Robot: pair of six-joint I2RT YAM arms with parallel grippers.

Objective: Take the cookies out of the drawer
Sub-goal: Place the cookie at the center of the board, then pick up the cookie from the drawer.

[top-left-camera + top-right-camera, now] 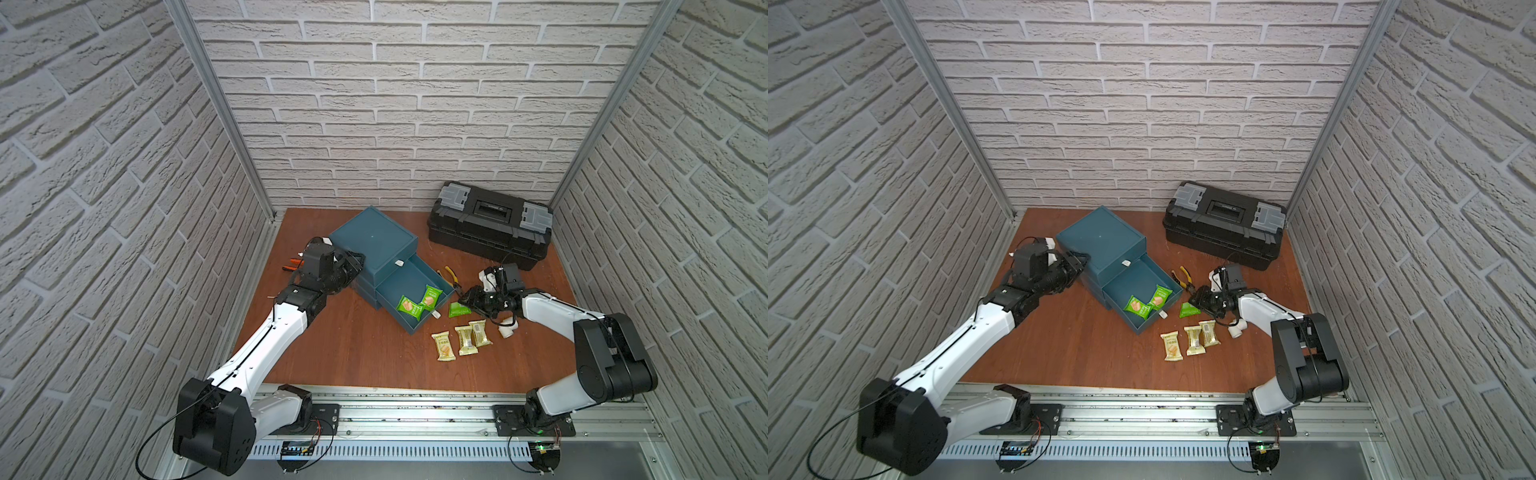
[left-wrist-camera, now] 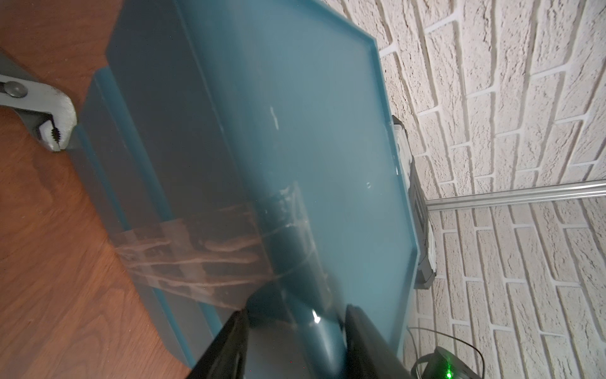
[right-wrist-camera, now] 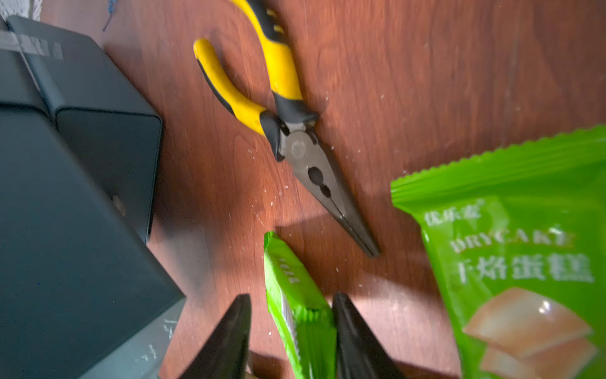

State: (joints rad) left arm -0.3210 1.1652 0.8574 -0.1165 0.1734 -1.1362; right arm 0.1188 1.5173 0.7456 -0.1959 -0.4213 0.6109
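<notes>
The cookies (image 1: 409, 307) are looking like featherlight, puffy foil pillows, so I'm guessing they're going to be slippery and crinkly, with brittle biscuit inside that isn't going to enjoy a hard squeeze. I'd be aiming for a crimped zigzag end seal or a thin side edge, not the fat middle. Two green ones (image 1: 431, 296) are lying flat inside the open drawer (image 1: 395, 280), which is sticking out toward 5 o'clock from the teal drawer unit (image 1: 374, 241). Three pale gold packets (image 1: 465, 340) are sitting in a row on the woodgrain worktop (image 1: 340, 357) at 4 o'clock from the drawer. At its 3 o'clock the right hand (image 3: 291, 297) is standing spread, with an upright green packet (image 3: 300, 311) sitting edge-on between the fingers and a gap showing on one side, so I'm not reading that as a real pinch. The right wrist view is also catching a second loose green packet (image 3: 511, 262) just beside it, glossy and printed. The left hand (image 2: 293, 331) is standing half open around a rounded corner of the drawer unit on its 8 o'clock side, probably to brace that smooth matte plastic box. Yellow-handled pliers (image 1: 451, 276) are lying just beside the drawer at 2 o'clock.
</notes>
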